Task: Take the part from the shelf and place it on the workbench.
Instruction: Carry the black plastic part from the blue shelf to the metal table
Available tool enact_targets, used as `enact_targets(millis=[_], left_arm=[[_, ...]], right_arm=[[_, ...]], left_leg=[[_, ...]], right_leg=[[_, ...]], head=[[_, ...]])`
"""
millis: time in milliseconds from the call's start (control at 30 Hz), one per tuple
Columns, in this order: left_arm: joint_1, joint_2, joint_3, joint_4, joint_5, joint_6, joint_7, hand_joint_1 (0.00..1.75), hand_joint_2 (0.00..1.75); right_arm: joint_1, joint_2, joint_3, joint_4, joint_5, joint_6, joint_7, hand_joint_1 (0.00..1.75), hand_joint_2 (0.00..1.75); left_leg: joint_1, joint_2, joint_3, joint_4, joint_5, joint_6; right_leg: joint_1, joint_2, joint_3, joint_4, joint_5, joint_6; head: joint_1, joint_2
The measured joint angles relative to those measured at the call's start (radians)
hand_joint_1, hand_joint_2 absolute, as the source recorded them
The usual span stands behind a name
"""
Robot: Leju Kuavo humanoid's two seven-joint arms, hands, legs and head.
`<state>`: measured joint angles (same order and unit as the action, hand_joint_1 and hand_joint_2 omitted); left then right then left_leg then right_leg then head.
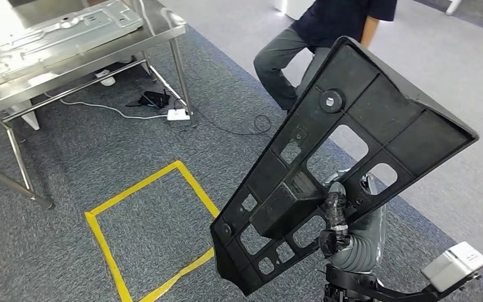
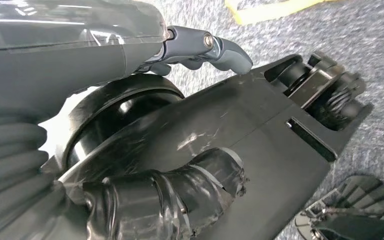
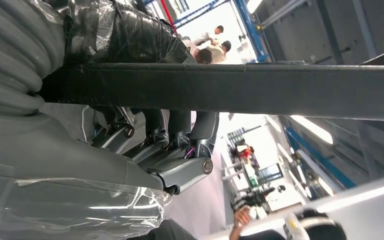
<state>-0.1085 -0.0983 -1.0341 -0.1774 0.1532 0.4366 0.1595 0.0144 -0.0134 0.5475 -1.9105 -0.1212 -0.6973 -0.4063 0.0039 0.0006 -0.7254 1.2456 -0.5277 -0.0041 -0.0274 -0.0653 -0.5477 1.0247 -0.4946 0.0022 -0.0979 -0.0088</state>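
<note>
Black part held up in my right hand, workbench off to the upper left.

The part point(image 1: 327, 170) is a flat ribbed panel with cut-outs, tilted, its long axis running from low near my body up and away to the right, wide end highest. My right hand point(image 1: 343, 229) clamps its lower middle, taped thumb point(image 1: 334, 207) on the face. My left hand point(image 2: 200, 50) hangs by my own body, fingers curled on nothing. Grey carpet with a yellow taped square point(image 1: 151, 229) lies open between me and the steel workbench point(image 1: 69, 44); a seated person point(image 1: 327, 31) is just behind the part. I can read no writing.
</note>
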Motion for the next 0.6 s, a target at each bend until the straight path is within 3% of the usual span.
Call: enact_targets(millis=[67,133,233,267,333,400,433,467,500,567,600], left_arm=[[0.0,0.0,-0.007,0.0,-0.011,-0.007,0.0,0.0,1.75],[0.0,-0.001,-0.015,0.0,-0.019,-0.011,0.0,0.0,1.75],[0.001,-0.002,-0.025,0.0,-0.021,-0.012,0.0,0.0,1.75],[0.001,-0.002,-0.027,0.0,-0.021,-0.012,0.001,0.0,1.75],[-0.002,-0.002,-0.029,0.0,-0.021,-0.011,0.001,0.0,1.75],[-0.004,-0.002,-0.031,0.0,-0.023,-0.011,0.002,0.0,1.75],[-0.004,-0.002,-0.032,0.0,-0.025,-0.011,0.003,0.0,1.75],[-0.003,-0.003,-0.032,0.0,-0.027,-0.011,0.004,0.0,1.75],[-0.003,-0.003,-0.033,0.0,-0.028,-0.01,0.006,0.0,1.75],[-0.003,-0.004,-0.036,0.0,-0.028,-0.01,0.007,0.0,1.75],[-0.005,-0.005,-0.037,0.0,-0.028,-0.01,0.008,0.0,1.75]], right_arm=[[0.0,0.0,-0.001,0.0,0.001,0.0,0.0,1.71,1.75],[0.0,0.001,-0.003,0.0,0.002,0.0,0.0,1.71,1.75],[-0.001,0.002,-0.004,0.0,0.002,0.0,0.001,1.71,1.75],[-0.001,0.002,-0.004,0.0,0.002,0.0,0.001,1.71,1.75],[-0.001,0.002,-0.004,0.0,0.002,0.0,0.001,1.71,1.75],[0.002,0.002,-0.005,0.002,0.002,-0.001,0.003,1.71,1.75],[0.004,0.002,-0.006,0.004,0.003,-0.001,0.005,1.71,1.75],[0.005,0.002,-0.006,0.006,0.004,-0.001,0.007,1.71,1.75],[0.006,0.002,-0.007,0.007,0.005,-0.001,0.008,1.71,1.75],[0.006,0.002,-0.008,0.009,0.008,-0.001,0.009,1.71,1.75],[0.006,0.002,-0.009,0.009,0.009,-0.001,0.01,1.71,1.75]], left_leg=[[-0.004,0.033,0.072,-0.137,0.056,0.007],[-0.01,0.052,0.105,-0.201,0.07,0.021],[-0.011,0.025,0.107,-0.209,0.071,0.041],[-0.009,0.015,0.112,-0.213,0.071,0.046],[-0.006,-0.005,0.122,-0.221,0.072,0.057],[-0.008,-0.026,0.124,-0.222,0.071,0.063],[-0.01,-0.04,0.124,-0.221,0.07,0.065],[-0.012,-0.054,0.126,-0.221,0.069,0.066],[-0.014,-0.069,0.128,-0.22,0.068,0.066],[-0.014,-0.095,0.133,-0.219,0.066,0.065],[-0.015,-0.107,0.133,-0.218,0.065,0.063]], right_leg=[[0.003,-0.016,0.01,0.002,-0.011,0.008],[0.009,-0.027,0.017,0.001,-0.017,0.018],[0.01,-0.04,0.027,-0.006,-0.023,0.034],[0.008,-0.031,0.027,0.002,-0.033,0.039],[0.005,0.011,-0.003,0.074,-0.075,0.043],[0.008,0.049,-0.08,0.211,-0.127,0.039],[0.01,0.057,-0.114,0.263,-0.135,0.037],[0.013,0.061,-0.135,0.281,-0.123,0.033],[0.015,0.065,-0.133,0.254,-0.089,0.028],[0.017,0.103,-0.087,0.122,-0.003,0.016],[0.018,0.128,-0.064,0.061,0.022,0.011]], head=[[0.0,0.0],[0.002,0.0],[0.004,0.0],[0.005,0.0],[0.009,0.0],[0.014,0.0],[0.014,0.0],[0.014,0.0],[0.014,0.0],[0.015,0.0],[0.015,0.0]])
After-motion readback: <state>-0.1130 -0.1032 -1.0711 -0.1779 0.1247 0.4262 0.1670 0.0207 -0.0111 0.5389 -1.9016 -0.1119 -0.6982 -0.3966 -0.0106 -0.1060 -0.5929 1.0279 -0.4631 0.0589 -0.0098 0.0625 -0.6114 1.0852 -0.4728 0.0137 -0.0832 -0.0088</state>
